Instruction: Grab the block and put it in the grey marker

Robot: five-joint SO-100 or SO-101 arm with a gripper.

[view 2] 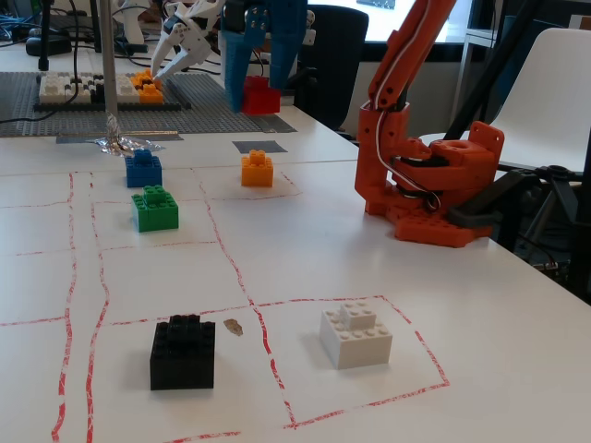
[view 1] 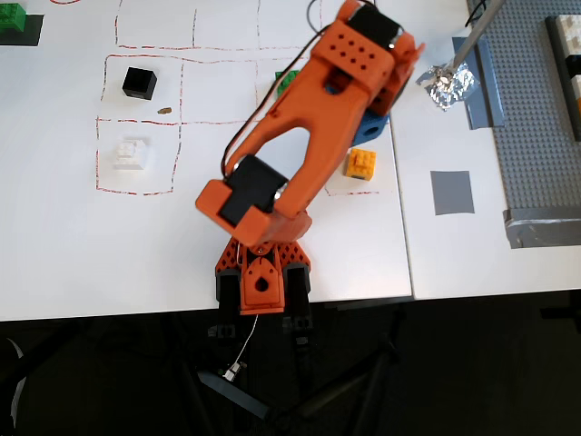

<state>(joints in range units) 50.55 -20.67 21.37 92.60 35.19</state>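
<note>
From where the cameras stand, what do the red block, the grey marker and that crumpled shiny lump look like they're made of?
Red block: seemingly hard moulded plastic, with a smooth solid colour and crisp edges. Grey marker: probably matte tape, a flat dull patch lying flush on the table. Lump: likely aluminium foil, silvery, crinkled and glinting.

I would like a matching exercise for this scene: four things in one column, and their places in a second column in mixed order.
1 red block
2 grey marker
3 black brick
4 green brick

A just in front of the blue brick, fixed view
B between the fingers of the gripper
C lying flat, nothing on it
D in the front row with the white brick, fixed view

Pairs: 1-B, 2-C, 3-D, 4-A
</note>
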